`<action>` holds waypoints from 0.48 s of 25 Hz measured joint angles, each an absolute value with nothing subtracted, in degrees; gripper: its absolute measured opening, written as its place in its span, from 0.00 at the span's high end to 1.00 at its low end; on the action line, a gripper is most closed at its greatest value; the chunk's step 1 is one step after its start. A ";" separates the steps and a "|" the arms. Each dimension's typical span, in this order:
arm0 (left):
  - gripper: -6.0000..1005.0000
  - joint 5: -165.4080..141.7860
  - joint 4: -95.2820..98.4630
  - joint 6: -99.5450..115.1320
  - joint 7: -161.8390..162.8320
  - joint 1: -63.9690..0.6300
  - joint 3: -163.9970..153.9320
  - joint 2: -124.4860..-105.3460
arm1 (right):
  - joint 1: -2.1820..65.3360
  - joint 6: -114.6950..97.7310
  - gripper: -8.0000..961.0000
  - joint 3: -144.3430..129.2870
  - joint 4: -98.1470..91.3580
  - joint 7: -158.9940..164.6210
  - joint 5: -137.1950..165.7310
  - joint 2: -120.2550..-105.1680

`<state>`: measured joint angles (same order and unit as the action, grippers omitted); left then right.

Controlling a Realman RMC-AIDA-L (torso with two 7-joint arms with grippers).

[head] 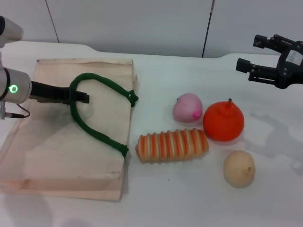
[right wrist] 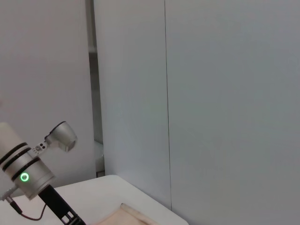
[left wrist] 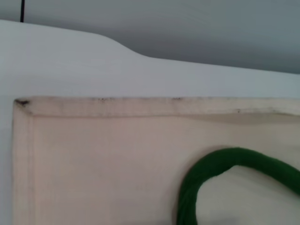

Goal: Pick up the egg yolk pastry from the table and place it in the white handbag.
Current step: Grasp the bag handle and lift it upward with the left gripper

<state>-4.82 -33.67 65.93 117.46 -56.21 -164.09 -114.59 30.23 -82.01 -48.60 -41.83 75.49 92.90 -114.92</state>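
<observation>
The egg yolk pastry point(head: 239, 168), a small pale tan ball, lies on the table at the near right, with nothing touching it. The white handbag point(head: 57, 151) lies flat on the left, its dark green handle point(head: 97, 135) looping across it. My left gripper point(head: 80, 97) reaches in from the left over the bag and crosses the handle's loop. The left wrist view shows the handbag point(left wrist: 93, 164) and the handle point(left wrist: 211, 168) close below. My right gripper point(head: 247, 53) hovers open and empty at the far right, well behind the pastry.
An orange fruit point(head: 223, 120), a pink ball point(head: 187, 108) and a striped bread roll point(head: 172, 145) lie between the bag and the pastry. In the right wrist view, the left arm point(right wrist: 26, 171) shows against a grey wall.
</observation>
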 joint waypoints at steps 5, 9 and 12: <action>0.30 -8.09 -31.67 64.05 119.63 -57.19 -164.07 -113.95 | 30.24 -82.20 0.12 -48.57 -41.83 75.49 92.90 -115.02; 0.30 -9.74 -31.34 63.55 120.81 -57.64 -164.06 -113.70 | 30.24 -82.26 0.12 -48.52 -41.90 75.49 92.89 -115.09; 0.30 -11.60 -31.00 63.30 121.54 -58.13 -164.05 -113.49 | 30.24 -82.35 0.13 -48.51 -42.01 75.49 92.83 -115.16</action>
